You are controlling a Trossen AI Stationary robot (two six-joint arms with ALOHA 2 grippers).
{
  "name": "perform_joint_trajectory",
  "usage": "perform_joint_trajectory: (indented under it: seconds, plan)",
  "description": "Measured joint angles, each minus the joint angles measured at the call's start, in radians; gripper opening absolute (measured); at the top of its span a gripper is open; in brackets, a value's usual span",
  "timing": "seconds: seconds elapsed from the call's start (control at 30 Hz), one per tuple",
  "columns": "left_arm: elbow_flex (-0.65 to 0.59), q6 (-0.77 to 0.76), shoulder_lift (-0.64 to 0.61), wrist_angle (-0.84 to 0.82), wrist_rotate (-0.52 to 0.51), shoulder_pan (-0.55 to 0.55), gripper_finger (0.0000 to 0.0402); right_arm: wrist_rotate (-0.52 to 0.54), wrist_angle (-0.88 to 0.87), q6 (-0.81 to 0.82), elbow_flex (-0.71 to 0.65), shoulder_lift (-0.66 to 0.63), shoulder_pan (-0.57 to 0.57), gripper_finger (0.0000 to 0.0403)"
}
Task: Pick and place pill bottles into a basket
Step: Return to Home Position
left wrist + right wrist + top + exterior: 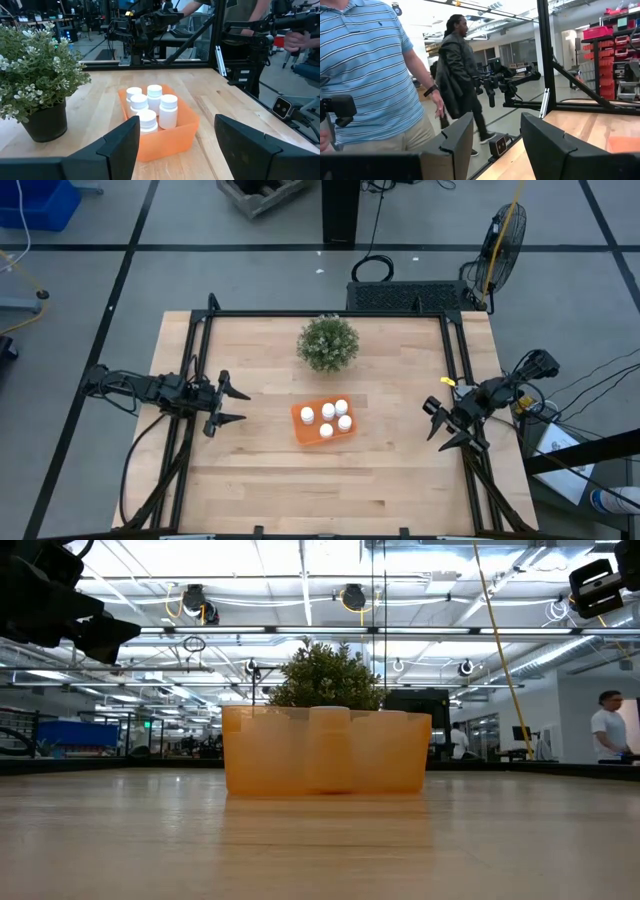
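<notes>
1. Five small white cylindrical pill bottles with white caps stand upright and packed close together. They are inside a bright orange rectangular plastic basket with rounded corners, near the middle of a pale wood-plank table.
2. From table height, the basket's translucent wall fills the centre of the view. The pill bottles show through it only as pale, blurred columns, and their number cannot be made out there.
3. A round, bushy green plant with tiny pale flowers sits in a dark pot. It stands near the basket on the far side, not touching it. In the low view the pot is hidden behind the basket, and only foliage rises above the rim.
4. The left gripper hangs over the table's left side, well apart from the basket. Its two dark, angular fingers are spread wide and hold nothing. In its wrist view one finger cuts off the basket's near corner.
5. The right gripper hangs at the table's right edge, fingers partly closed and empty. Its wrist view looks mostly off the table. A cropped orange patch on the wood is too slight to identify.
6. Beyond the table's black metal frame stand a person in a blue-and-white striped polo shirt, head cut off by the frame, and a person in a dark jacket.
7. In the low view, dark arm parts are cropped at both upper corners, and which arm is which cannot be told there.
</notes>
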Motion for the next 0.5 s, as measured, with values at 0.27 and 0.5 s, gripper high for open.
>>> perform_joint_trajectory:
  seconds: [0.27,0.5]
  plan:
    - [0.000,0.000,0.000,0.000,0.000,0.000,0.0268,0.000,0.000,0.001,0.000,0.000,0.000,0.0157]
    - [0.000,0.000,0.000,0.000,0.000,0.000,0.0268,0.000,0.000,0.011,0.000,0.000,0.000,0.0157]
